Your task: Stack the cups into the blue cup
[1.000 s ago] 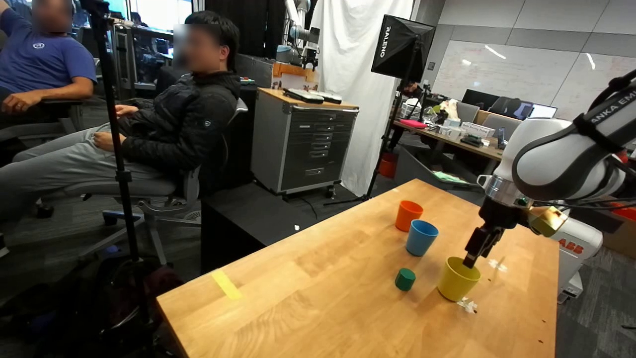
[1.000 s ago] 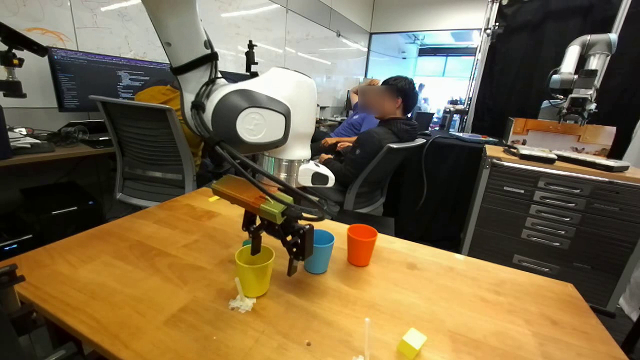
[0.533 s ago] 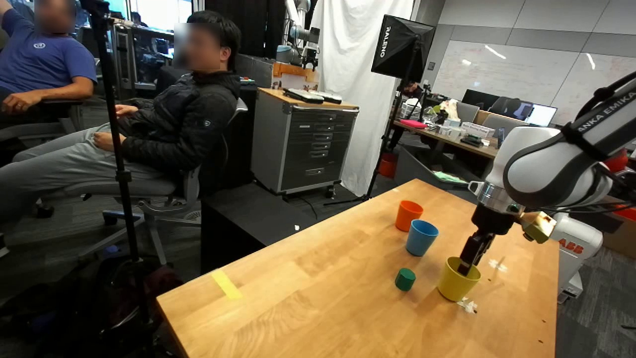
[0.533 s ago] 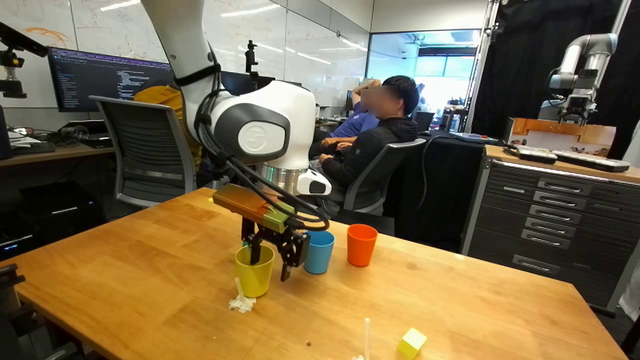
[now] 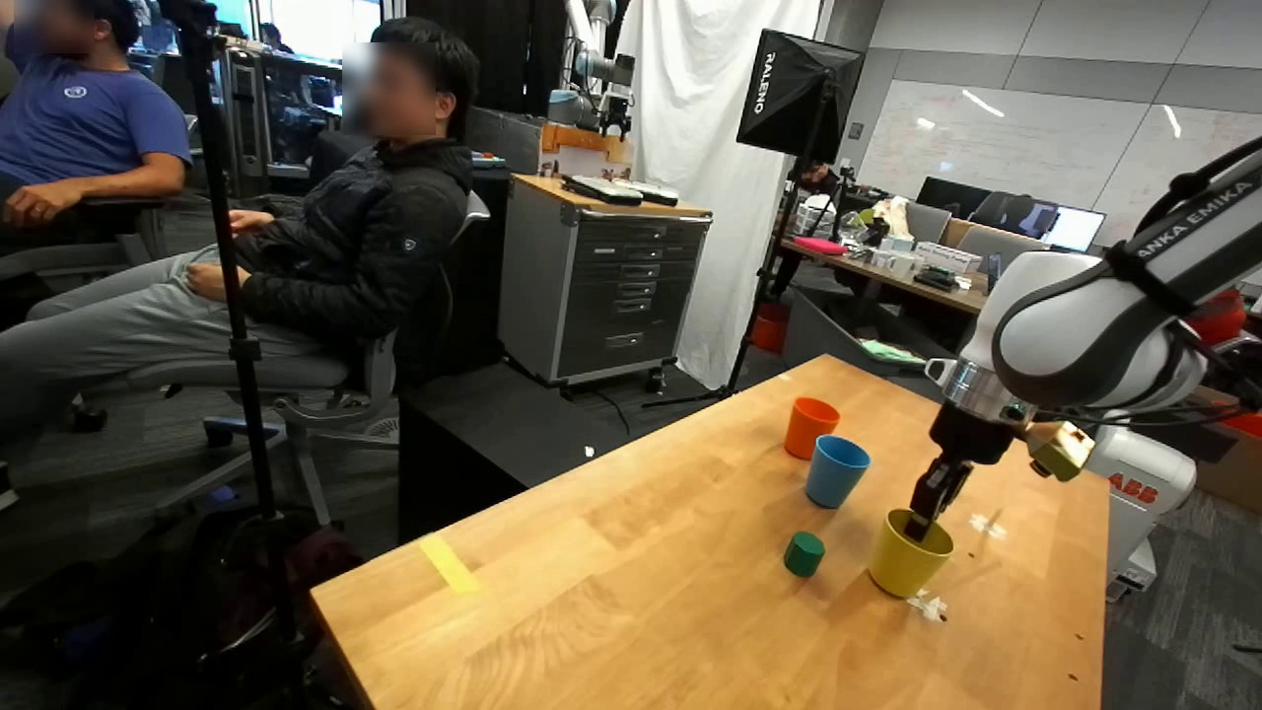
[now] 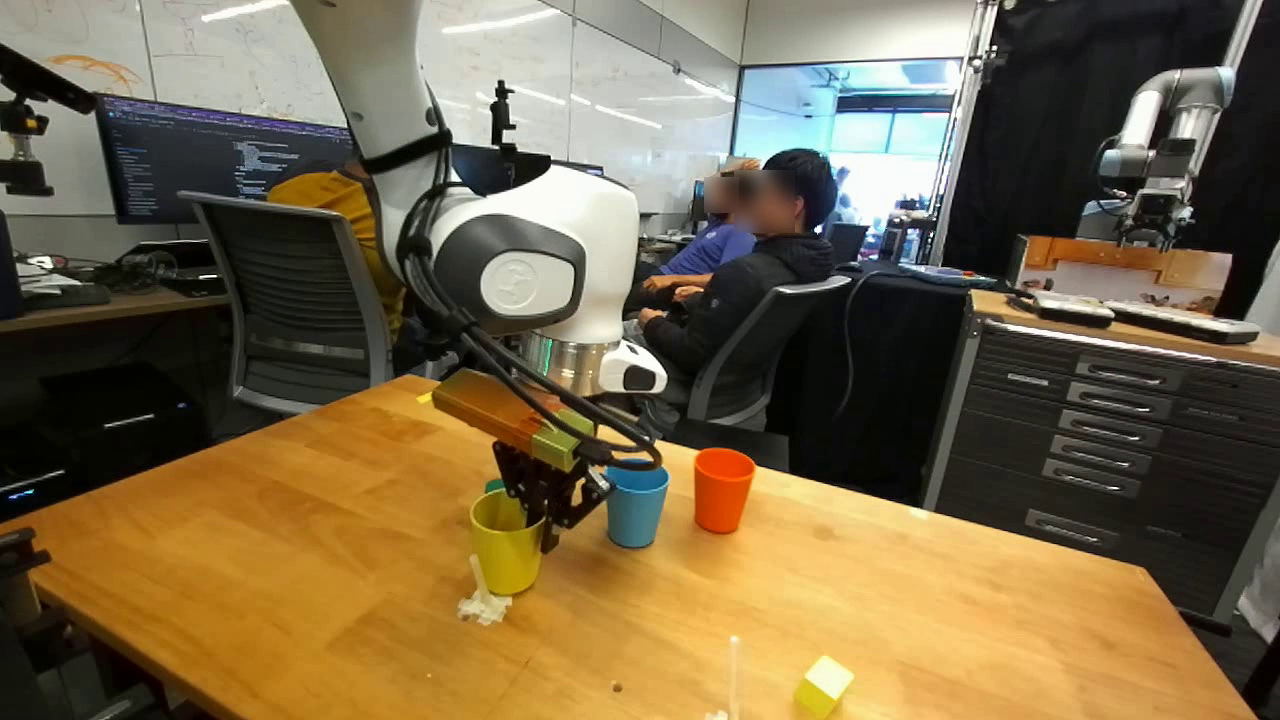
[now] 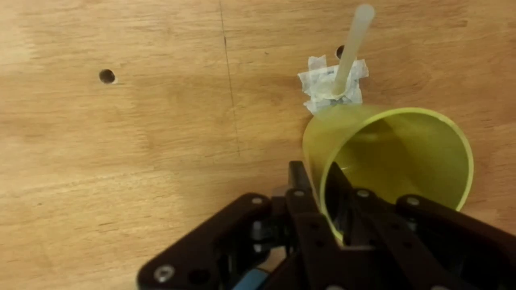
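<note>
The yellow cup (image 5: 909, 570) stands upright on the table in both exterior views. My gripper (image 7: 314, 163) straddles its near wall: in the wrist view one finger is inside the cup and the other outside. A narrow gap remains between the fingertips, wider than the thin wall, so the jaws look open though close together. The blue cup (image 5: 836, 475) stands upright behind, partly covered by the gripper in an exterior view (image 6: 638, 512); a sliver of it shows low in the wrist view. The orange cup (image 6: 724, 490) stands upright beside the blue one, apart from it.
A dark green block (image 5: 805, 555) lies near the yellow cup. A pale peg (image 7: 350, 50) rises from white tape right against that cup's base. A second peg (image 6: 735, 670) and a yellow cube (image 6: 824, 686) are near a table edge (image 6: 1050, 545).
The gripper has come down over the yellow cup's wall, and its fingers have drawn close together from wide apart. The cups have stayed in place.
</note>
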